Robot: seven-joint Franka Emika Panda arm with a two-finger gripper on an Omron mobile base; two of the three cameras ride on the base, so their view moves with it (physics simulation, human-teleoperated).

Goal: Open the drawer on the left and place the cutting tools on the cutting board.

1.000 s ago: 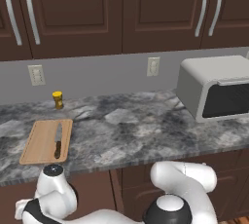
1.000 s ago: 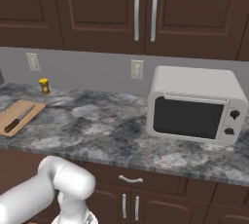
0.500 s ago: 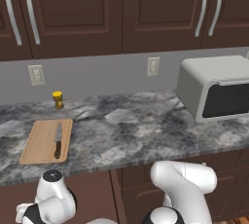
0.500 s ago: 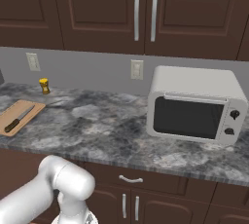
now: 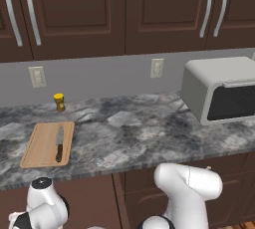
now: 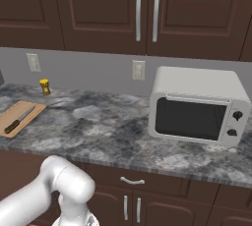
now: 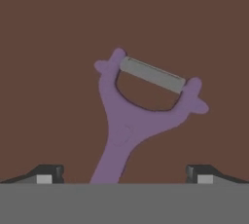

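- Peeler (image 7: 141, 116), purple-handled with a silver blade, is lying flat on the brown floor of the drawer (image 7: 48, 23), directly under the hand camera
- Gripper (image 7: 124, 174) is standing released, its two dark fingertips (image 7: 46, 173) spread wide to either side of the peeler handle and gripping nothing
- Arm is sitting slightly lower in the left base view than a second ago, with counter, board and knife unmoved; judged as a descent into the drawer towards the second tool
- Knife (image 5: 59, 143) is resting on the cutting board (image 5: 42, 148), handle towards the front edge of the counter (image 5: 144, 138), so half the placing appears done
- Cutting board is lying near the counter's left front corner
- Count: cutting tools, two; cutting board, one; yellow jar (image 5: 59, 101), one, at the back edge; microwave (image 6: 197, 104), one, at the right end
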